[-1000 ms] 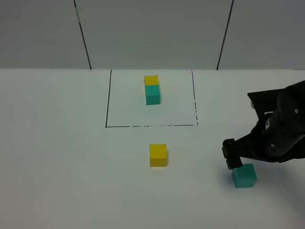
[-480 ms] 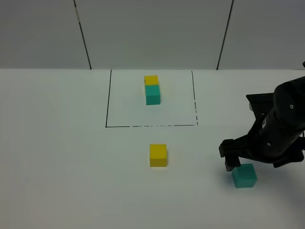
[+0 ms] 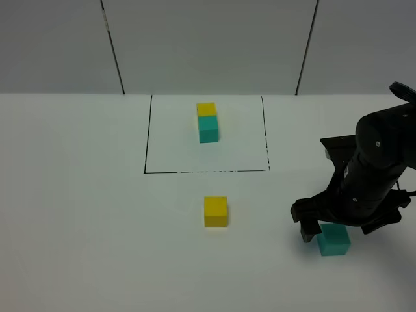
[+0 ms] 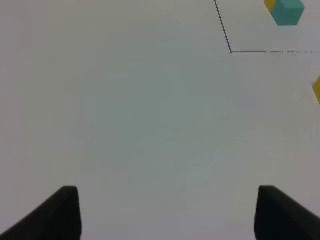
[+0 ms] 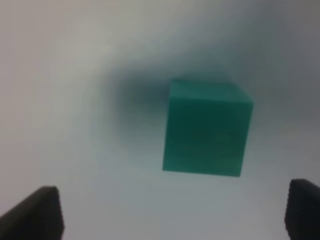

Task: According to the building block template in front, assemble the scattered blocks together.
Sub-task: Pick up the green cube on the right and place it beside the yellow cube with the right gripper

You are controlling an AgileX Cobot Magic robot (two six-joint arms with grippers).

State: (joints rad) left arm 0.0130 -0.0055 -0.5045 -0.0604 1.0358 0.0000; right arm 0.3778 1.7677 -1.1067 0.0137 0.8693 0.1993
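The building block template, a yellow cube point(image 3: 206, 109) joined to a teal cube point(image 3: 208, 129), sits inside a black-lined rectangle point(image 3: 148, 136) at the back. It also shows in the left wrist view point(image 4: 287, 12). The scattered yellow cube point(image 3: 215, 212) lies in front of the outline. The scattered teal cube point(image 3: 334, 241) lies at the front right. My right gripper point(image 3: 328, 224) hovers just over it, open, with the teal cube point(image 5: 207, 127) between and ahead of the fingers in the right wrist view. My left gripper point(image 4: 170, 212) is open and empty over bare table.
The white table point(image 3: 78, 214) runs to a grey panelled wall point(image 3: 208, 45) at the back. The right arm's black body point(image 3: 377, 169) stands above and behind the teal cube. An edge of the loose yellow cube point(image 4: 317, 87) shows in the left wrist view.
My right arm has swung left and turned more upright over the scattered teal cube. The cubes have not moved.
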